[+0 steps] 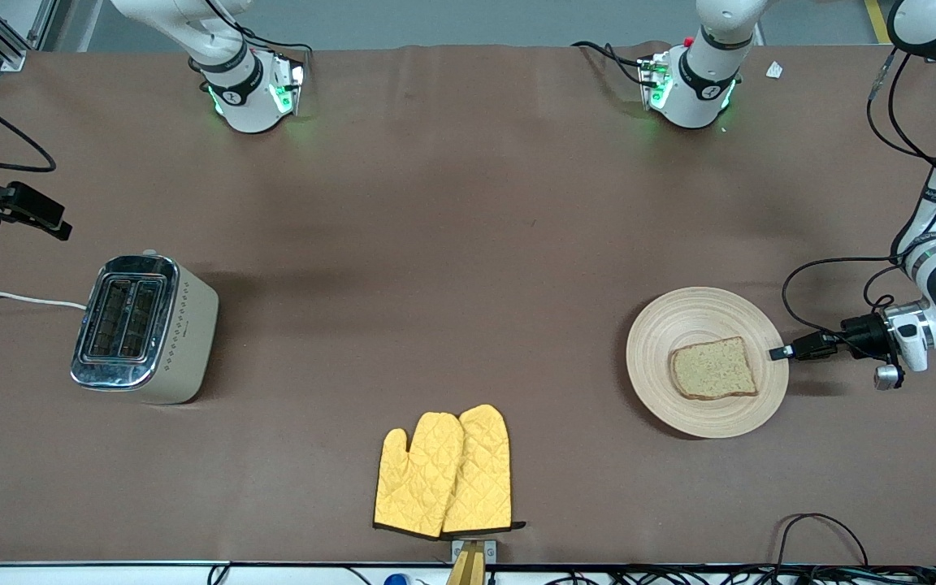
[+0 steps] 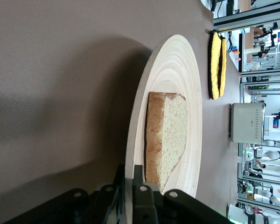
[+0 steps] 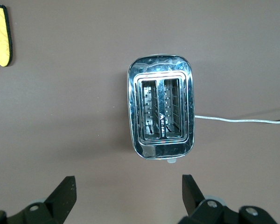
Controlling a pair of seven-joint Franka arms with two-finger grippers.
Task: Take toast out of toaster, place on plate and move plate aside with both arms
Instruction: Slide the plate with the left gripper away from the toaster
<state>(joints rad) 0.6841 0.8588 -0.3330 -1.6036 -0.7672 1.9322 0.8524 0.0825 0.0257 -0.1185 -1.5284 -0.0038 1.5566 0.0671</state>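
The toast (image 1: 713, 368) lies flat on the round wooden plate (image 1: 679, 317), which rests on the table toward the left arm's end. My left gripper (image 1: 778, 353) reaches in low and level at the plate's edge. In the left wrist view the left gripper (image 2: 129, 171) is shut on the plate's (image 2: 170, 70) rim, one finger under it and one on top, close beside the toast (image 2: 168, 135). My right gripper (image 1: 45, 221) hangs over the table near the toaster; the right wrist view shows the right gripper (image 3: 128, 184) open and holding nothing.
A chrome and beige toaster (image 1: 143, 329) with two empty slots stands toward the right arm's end, its white cord trailing off the table. A pair of yellow quilted oven mitts (image 1: 445, 471) lies near the table's front edge, between toaster and plate.
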